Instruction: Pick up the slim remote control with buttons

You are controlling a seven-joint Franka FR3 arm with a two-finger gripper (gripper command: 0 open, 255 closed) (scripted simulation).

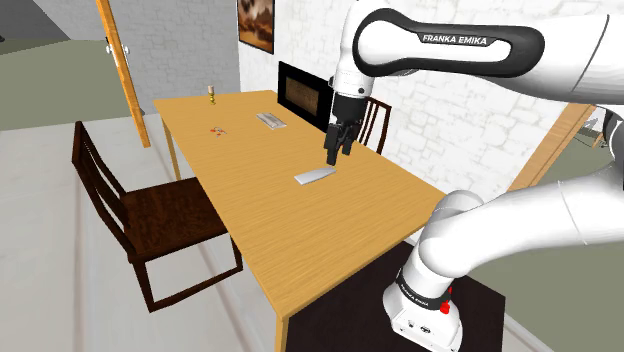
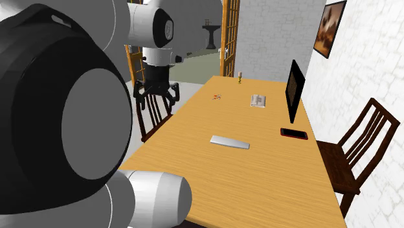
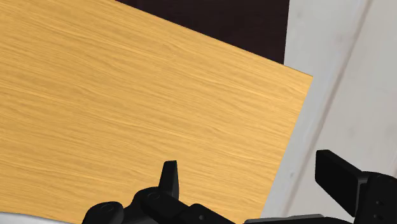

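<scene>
Approach step: gripper empty, fingers apart, mid-frame above table; next: descend, straddle slim grey remote across width.

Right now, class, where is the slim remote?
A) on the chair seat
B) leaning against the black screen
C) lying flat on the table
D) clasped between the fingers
C: the grey remote lies flat on the wooden table, while the open fingers hold nothing.

Slim, seemingly plain-grey remote lies flat on the wooden table.
</scene>
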